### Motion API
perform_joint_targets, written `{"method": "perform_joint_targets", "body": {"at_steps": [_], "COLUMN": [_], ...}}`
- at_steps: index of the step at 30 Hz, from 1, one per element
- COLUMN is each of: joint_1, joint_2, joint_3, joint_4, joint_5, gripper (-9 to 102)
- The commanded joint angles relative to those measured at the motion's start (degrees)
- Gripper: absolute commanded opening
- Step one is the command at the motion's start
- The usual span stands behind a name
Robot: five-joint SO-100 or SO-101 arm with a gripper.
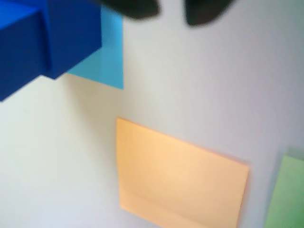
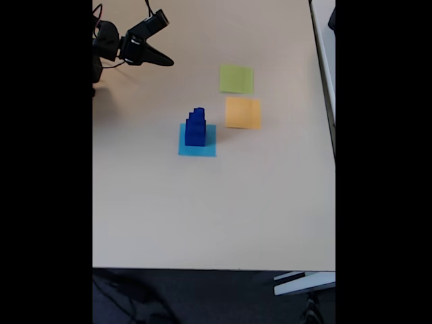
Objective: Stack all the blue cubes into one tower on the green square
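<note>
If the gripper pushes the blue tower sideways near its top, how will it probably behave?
The tower is a stepped stack on the light blue square, so a high push would probably slide the upper cubes off. The wide lowest cube likely stays put. The cubes look rigid with flat faces, so they should not roll.

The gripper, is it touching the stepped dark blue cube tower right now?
Apart. In the fixed view the gripper sits far up-left of the tower, bare table between them.
</note>
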Motion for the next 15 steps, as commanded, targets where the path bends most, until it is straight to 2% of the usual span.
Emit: {"method": "perform_joint_targets", "body": {"at_steps": [1,5,12,15], "joint_1": [2.29,3.52,7.56,8.35], "joint_2": [1.32,1.41,1.41,1.23], "joint_3": [-3.34,-3.52,-4.22,-4.04], "joint_4": [-1.76,-4.92,-4.31,-4.39], "joint_5": [2.81,2.29,0.0,2.02], "gripper": [0,0,0,0]}}
